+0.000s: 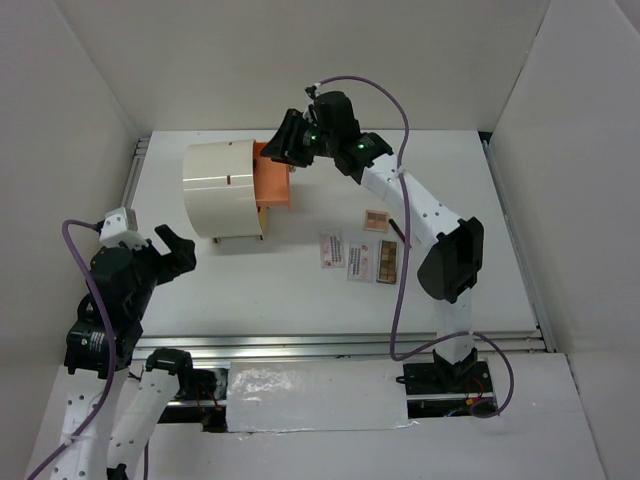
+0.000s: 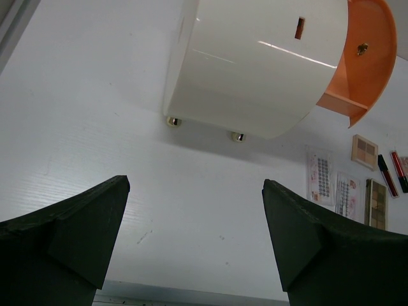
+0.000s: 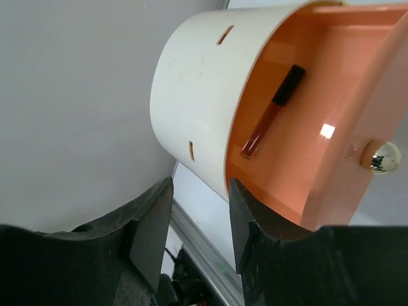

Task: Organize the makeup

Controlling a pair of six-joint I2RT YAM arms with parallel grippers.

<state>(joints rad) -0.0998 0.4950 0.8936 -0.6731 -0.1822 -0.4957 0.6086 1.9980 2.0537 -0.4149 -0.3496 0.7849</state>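
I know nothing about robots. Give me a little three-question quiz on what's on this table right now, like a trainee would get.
1. True or false: the orange drawer stands pulled out of the cream box.
2. What lies in the drawer? A a dark stick; B a square compact; C a flat packet.
3. Fill in: the left pincer holds ____.
Key: 1 true; 2 A; 3 nothing.

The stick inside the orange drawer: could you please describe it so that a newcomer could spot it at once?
Find the big cream cylindrical box on the table; its orange drawer stands pulled out. Inside lies one thin stick, black cap and reddish tube. Unlike the two similar sticks lying on the open table, it is already in the drawer.
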